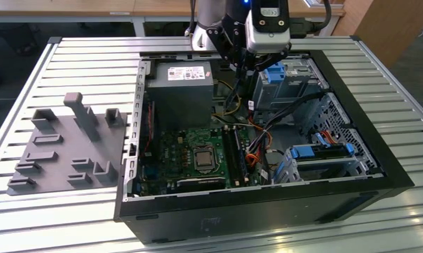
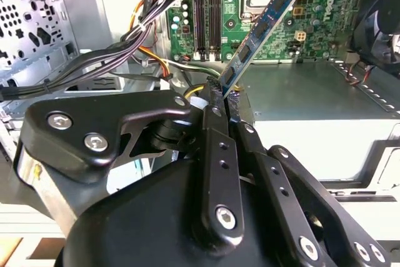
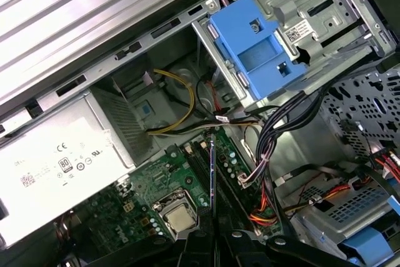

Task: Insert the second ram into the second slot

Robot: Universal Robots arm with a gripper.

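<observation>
Second wrist view: black tool point(image 2: 225, 97) pinches thin blue second ram point(image 2: 263, 29).

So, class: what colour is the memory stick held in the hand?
Dark blue ram, clearest in the second wrist view.

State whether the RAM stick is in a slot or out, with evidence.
Out: the end effector grips the second ram by one end, holding it in the air, apart from the memory slots.
</observation>
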